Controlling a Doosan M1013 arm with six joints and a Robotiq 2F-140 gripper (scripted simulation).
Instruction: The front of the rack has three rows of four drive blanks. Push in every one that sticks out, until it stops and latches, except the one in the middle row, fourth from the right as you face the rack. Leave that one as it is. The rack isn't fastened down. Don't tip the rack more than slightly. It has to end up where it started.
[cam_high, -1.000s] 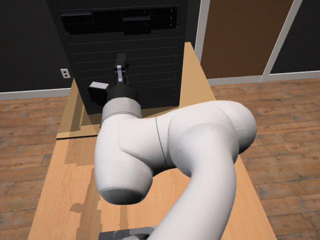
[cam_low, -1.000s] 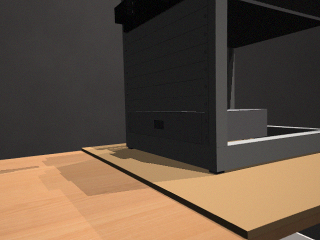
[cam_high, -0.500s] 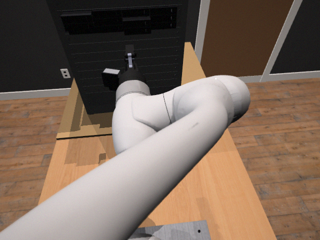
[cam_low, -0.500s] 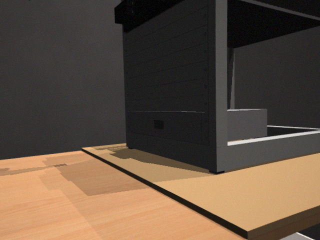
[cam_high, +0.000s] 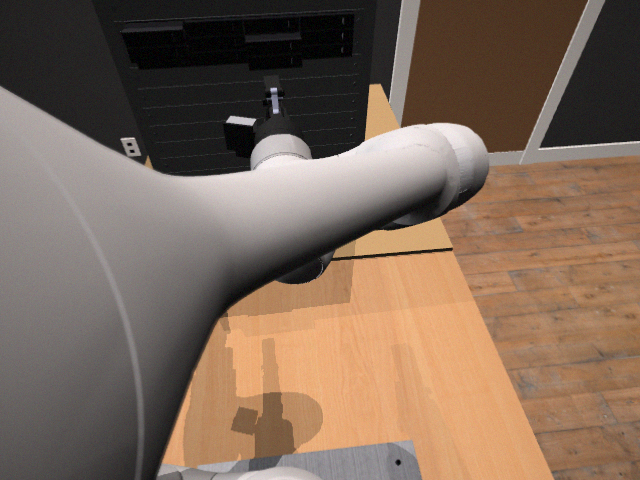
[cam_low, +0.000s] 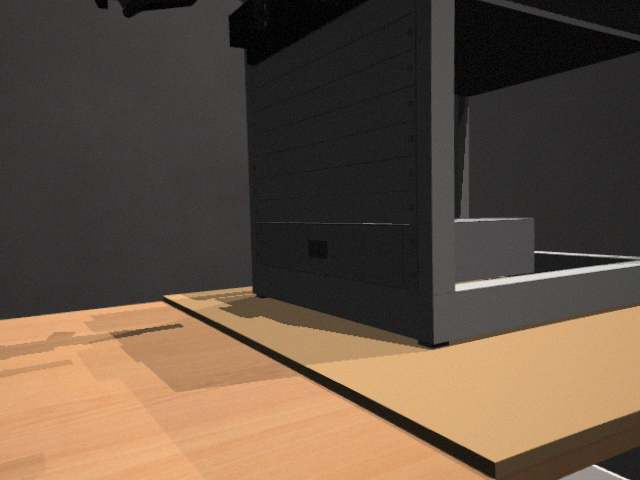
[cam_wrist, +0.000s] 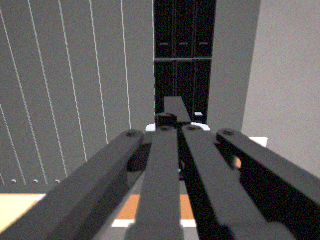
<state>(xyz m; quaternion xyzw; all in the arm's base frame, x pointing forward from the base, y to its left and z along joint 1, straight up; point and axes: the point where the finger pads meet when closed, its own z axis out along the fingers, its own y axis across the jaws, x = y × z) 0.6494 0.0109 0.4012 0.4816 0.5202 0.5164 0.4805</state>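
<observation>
The dark rack (cam_high: 320, 111) (cam_low: 330, 180) (cam_wrist: 110, 45) stands upright on a tan board. Its drive blanks are black, in a bay across the upper front. A blank at the far left (cam_high: 152, 28) sticks out, as does one in the third column from the left (cam_high: 272, 37); dark shapes below both make their rows hard to tell. Protruding blanks (cam_low: 237, 32) also show at the top in the exterior view. My gripper (cam_high: 271, 81) (cam_wrist: 172, 110) is shut and empty, pointing at the rack front from below the bay in the picture. Its gap to the rack is unclear.
The tan board (cam_high: 408, 240) (cam_low: 465, 403) lies under the rack on the wooden table (cam_high: 372, 361) (cam_low: 206, 423). The arm (cam_high: 310, 191) covers much of the top view. A wall outlet (cam_high: 130, 147) is left of the rack. A grey box (cam_low: 493, 248) sits inside the rack's open frame.
</observation>
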